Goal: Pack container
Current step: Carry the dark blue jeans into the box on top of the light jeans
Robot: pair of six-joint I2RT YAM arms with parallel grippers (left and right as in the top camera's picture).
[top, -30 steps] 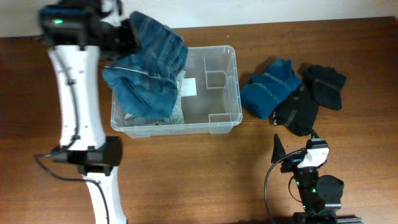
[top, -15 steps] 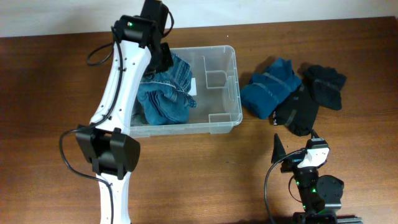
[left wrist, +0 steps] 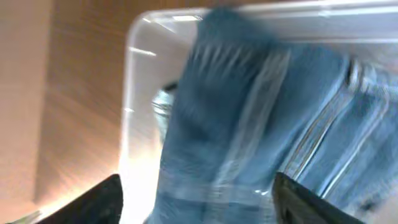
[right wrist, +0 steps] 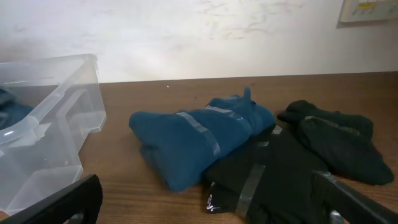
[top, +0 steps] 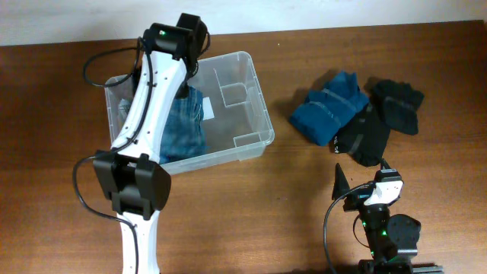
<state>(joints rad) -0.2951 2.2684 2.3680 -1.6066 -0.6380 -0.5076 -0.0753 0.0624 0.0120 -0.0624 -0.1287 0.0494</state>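
The container (top: 259, 106) sits toward the back left of the wooden table (top: 304, 221), skewed so its long sides run at an angle to the table's edge. It is clear, colourless plastic with rounded corners, a thick rim and boxy ridges moulded into its inner wall. A heap of blue denim (top: 183, 128) lies crumpled in its left half, pale seams running along the cloth.

The left gripper (left wrist: 198, 180) hangs just above the denim inside the bin, its dark fingers (left wrist: 99, 199) spread wide and holding nothing; that view is blurred.

To the right of the bin, apart from it, a folded blue garment (right wrist: 199, 140) banded with grey stripes lies against a soft black one (right wrist: 311, 155). The right gripper (right wrist: 206, 180) hovers above the table's near edge, claw wide and empty.
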